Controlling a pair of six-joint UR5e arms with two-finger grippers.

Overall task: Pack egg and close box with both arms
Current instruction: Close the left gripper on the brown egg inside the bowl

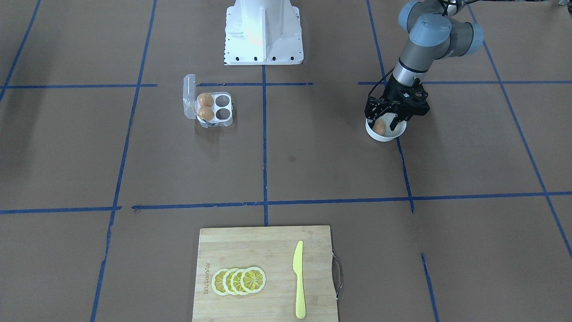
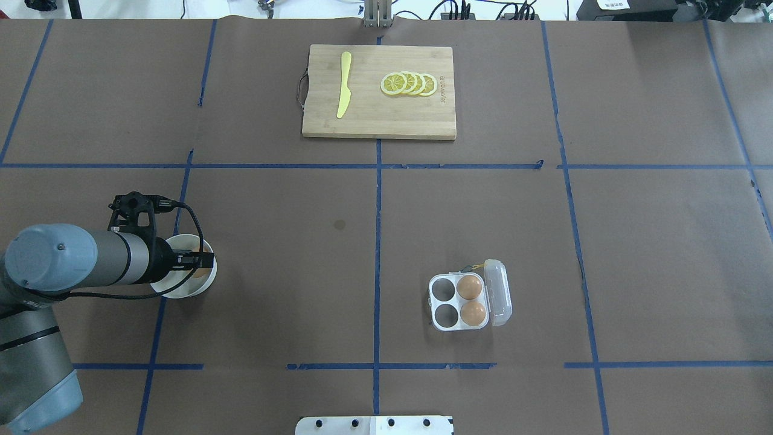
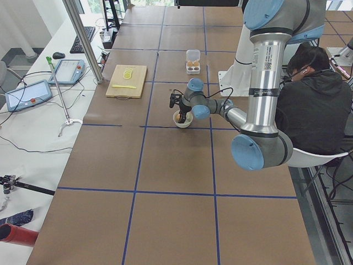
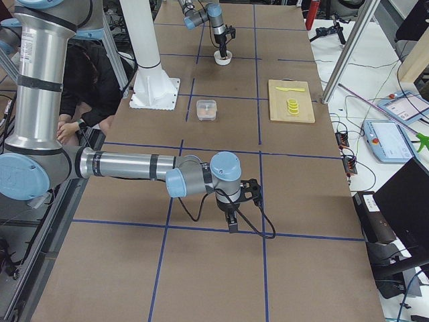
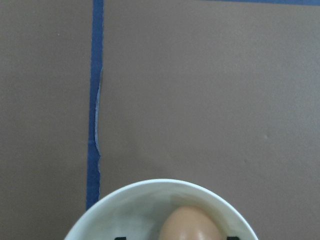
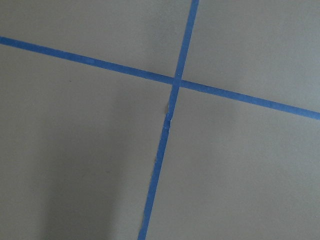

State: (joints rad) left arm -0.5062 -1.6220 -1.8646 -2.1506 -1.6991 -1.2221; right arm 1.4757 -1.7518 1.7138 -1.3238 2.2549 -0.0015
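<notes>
On the worktop [image 2: 272, 302] the box [image 2: 459, 326] lies open at 4 o'clock from centre. At 9 o'clock the left gripper [image 1: 385, 121] stands spread astride the egg [image 5: 190, 225] in a white bowl [image 5: 150, 192]. Whether the right gripper [image 4: 232, 225] is spread I cannot tell.

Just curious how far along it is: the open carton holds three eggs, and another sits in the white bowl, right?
Not three: the overhead view shows two eggs in the open carton, with two cells empty. Another egg does sit in the white bowl.
</notes>
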